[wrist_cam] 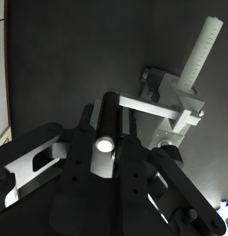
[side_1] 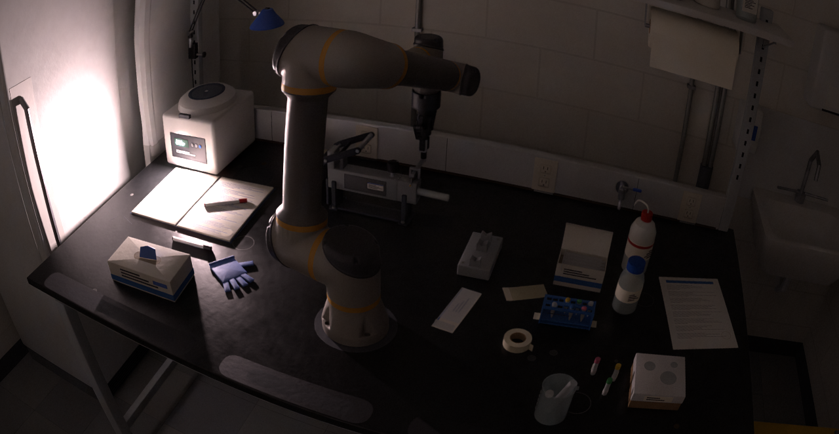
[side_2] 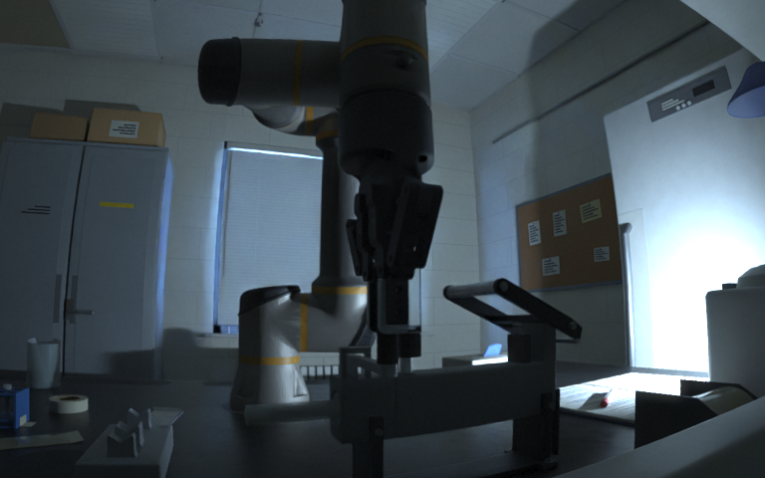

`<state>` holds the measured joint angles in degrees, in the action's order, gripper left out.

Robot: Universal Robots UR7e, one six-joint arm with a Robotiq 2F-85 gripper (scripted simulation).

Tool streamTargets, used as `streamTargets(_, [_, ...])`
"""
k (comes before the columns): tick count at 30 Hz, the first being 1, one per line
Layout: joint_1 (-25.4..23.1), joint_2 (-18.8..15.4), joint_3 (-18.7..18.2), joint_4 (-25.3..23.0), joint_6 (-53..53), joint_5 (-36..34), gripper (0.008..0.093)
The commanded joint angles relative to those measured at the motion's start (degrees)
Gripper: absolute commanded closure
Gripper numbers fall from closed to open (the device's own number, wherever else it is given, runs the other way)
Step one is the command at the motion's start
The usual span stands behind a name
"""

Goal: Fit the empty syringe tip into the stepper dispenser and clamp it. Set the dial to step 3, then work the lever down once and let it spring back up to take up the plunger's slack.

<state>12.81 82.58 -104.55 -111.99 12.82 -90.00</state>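
My gripper points straight down over the syringe end of the stepper dispenser, where it is closed around the dark round handle of the white clamp bar. The bar lies across the top of the dispenser's holder block. The white graduated syringe tip sits in that block and sticks out sideways. A knurled dial sits just below the clamp. The dispenser's black lever stands raised at the other end.
The back wall with its outlets runs close behind the dispenser. A white centrifuge and an open notebook lie to its left. A small white rack, tube rack, bottles and tape roll are scattered on the right.
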Motion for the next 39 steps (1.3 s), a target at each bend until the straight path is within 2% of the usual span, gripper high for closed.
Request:
streamTargets(1, [0.00, 0.02, 0.02, -0.03, 0.00, 0.00, 0.0874])
streamTargets(4, [0.00, 0.02, 0.02, -0.03, 0.00, 0.00, 0.0934])
streamTargets(39, [0.00, -0.45, -0.83, -1.35, 0.00, 0.00, 0.0934])
